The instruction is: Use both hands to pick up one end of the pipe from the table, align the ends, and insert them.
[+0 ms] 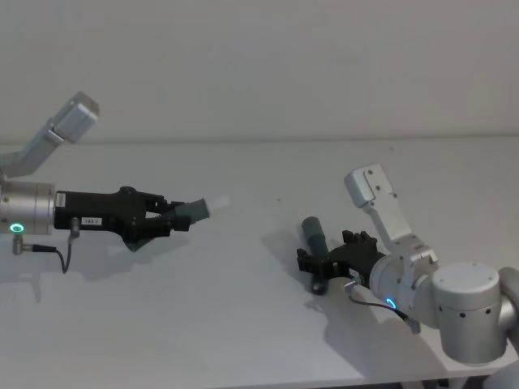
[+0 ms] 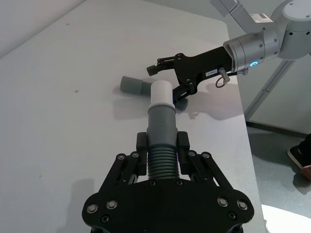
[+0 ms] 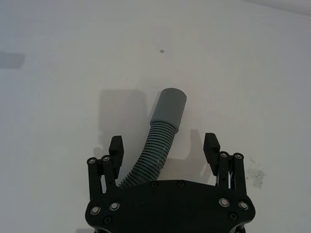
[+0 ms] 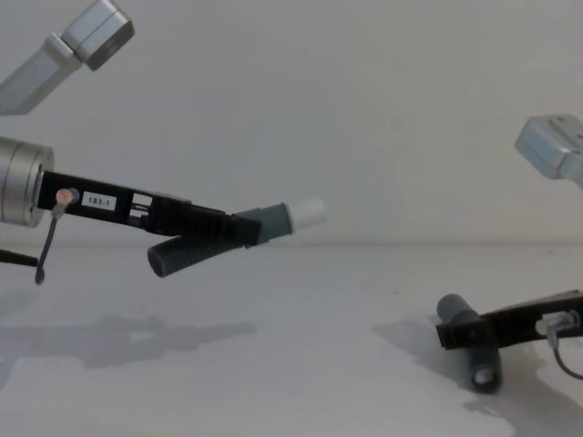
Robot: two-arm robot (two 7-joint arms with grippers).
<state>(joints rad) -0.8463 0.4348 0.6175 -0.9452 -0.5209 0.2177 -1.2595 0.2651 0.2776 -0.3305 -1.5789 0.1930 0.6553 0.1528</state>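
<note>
Clenching the white-tipped pipe piece above the surface in the head view, the left gripper points right. In the right wrist view, released jaws of the right gripper straddle the socket piece lying flat.

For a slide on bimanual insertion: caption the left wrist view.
Left gripper holds the white-tipped pipe piece; beyond, the open right gripper straddles the socket piece on the table.

The white-tipped piece is raised at centre-left, tip pointing right. The socket piece lies on the table, lower right.
</note>
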